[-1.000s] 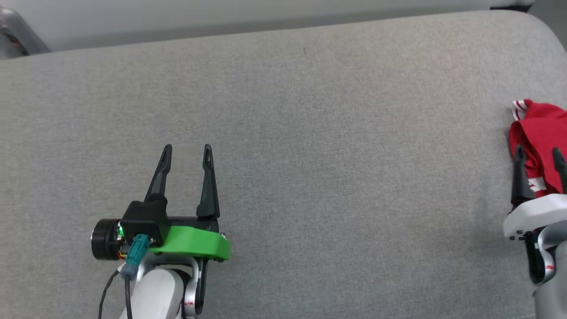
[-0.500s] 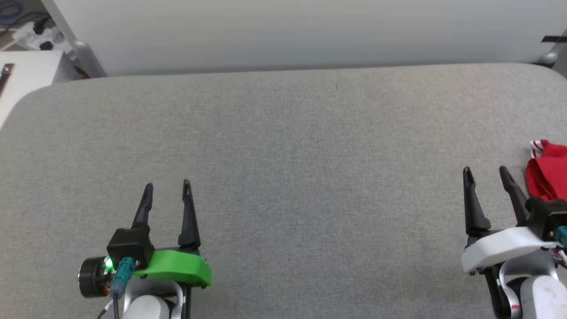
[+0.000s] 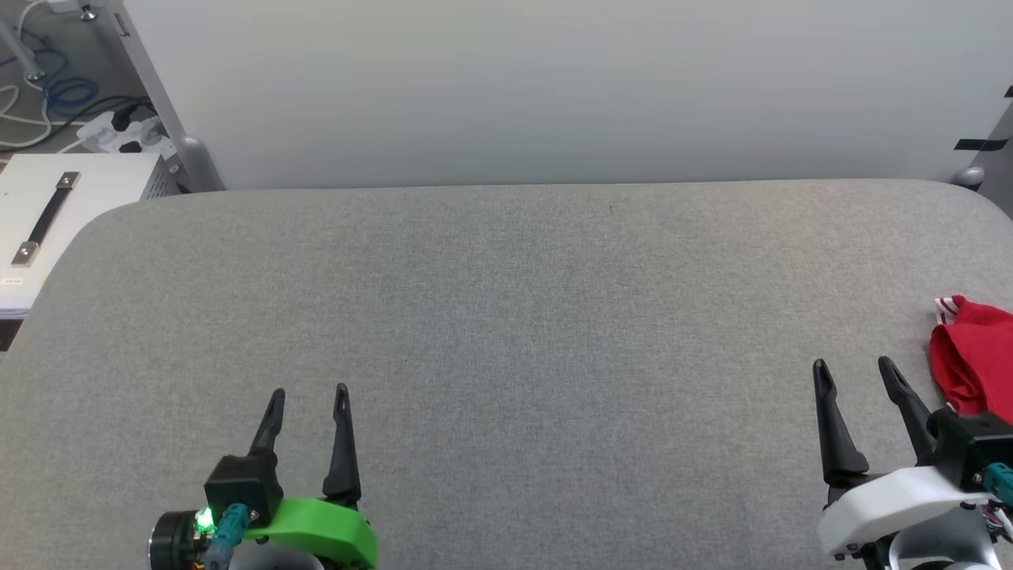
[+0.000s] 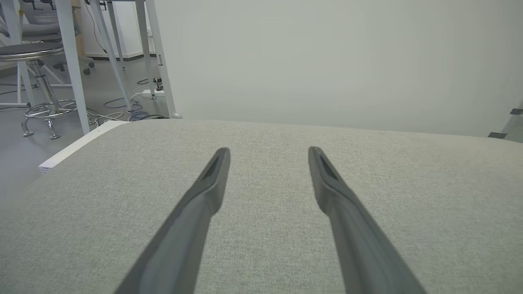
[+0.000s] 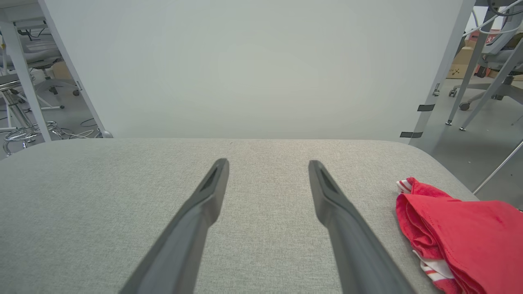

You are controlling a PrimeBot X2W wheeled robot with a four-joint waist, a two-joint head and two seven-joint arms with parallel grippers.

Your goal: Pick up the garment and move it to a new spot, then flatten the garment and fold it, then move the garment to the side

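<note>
A: How does the left gripper (image 3: pixel 309 390) stand?
B: Low on the left, its two dark fingers (image 3: pixel 343 443) parted wide, pointing forward, nothing between them.
A: And the right gripper (image 3: pixel 852 362)?
B: Low on the right, jaws just as wide and empty, fingers leaning a little to the left.

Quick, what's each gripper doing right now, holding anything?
Left gripper: open, holding nothing.
Right gripper: open, holding nothing; the garment lies just to its right.
</note>
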